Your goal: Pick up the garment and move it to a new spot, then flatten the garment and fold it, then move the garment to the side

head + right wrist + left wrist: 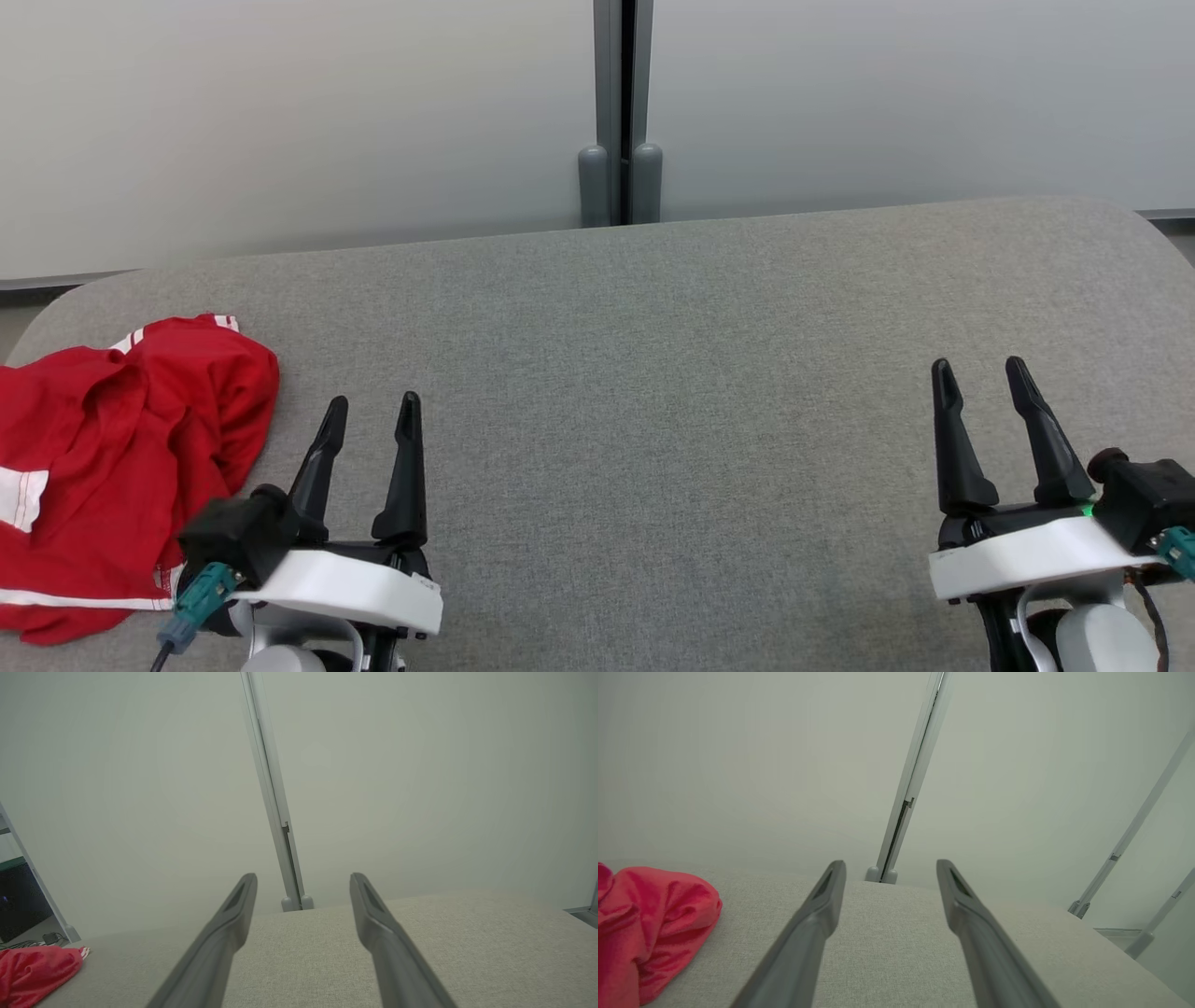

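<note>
- Look to your 9 o'clock: the garment [121, 448] lies in a soft, crumpled heap at the left end of the table [653, 420]. It's red fabric with white stripes and deep folds, and one side runs off the picture's edge.
- Just at its 3 o'clock is your left gripper [372, 403]. Its two long, dark, tapered fingers [403, 476] are spread apart with nothing between them. The red cloth lies close beside its black wrist housing, but I can't tell whether they touch.
- In the middle, the table top is a flat grey woven covering, felt-like, with rounded corners.
- At 12 o'clock, a slim grey post [619, 112] with two rounded feet splits the smooth, pale wall panels [280, 121].
- At 4 o'clock, your right gripper [978, 366] has its fingers parted and empty, well apart from the garment.
</note>
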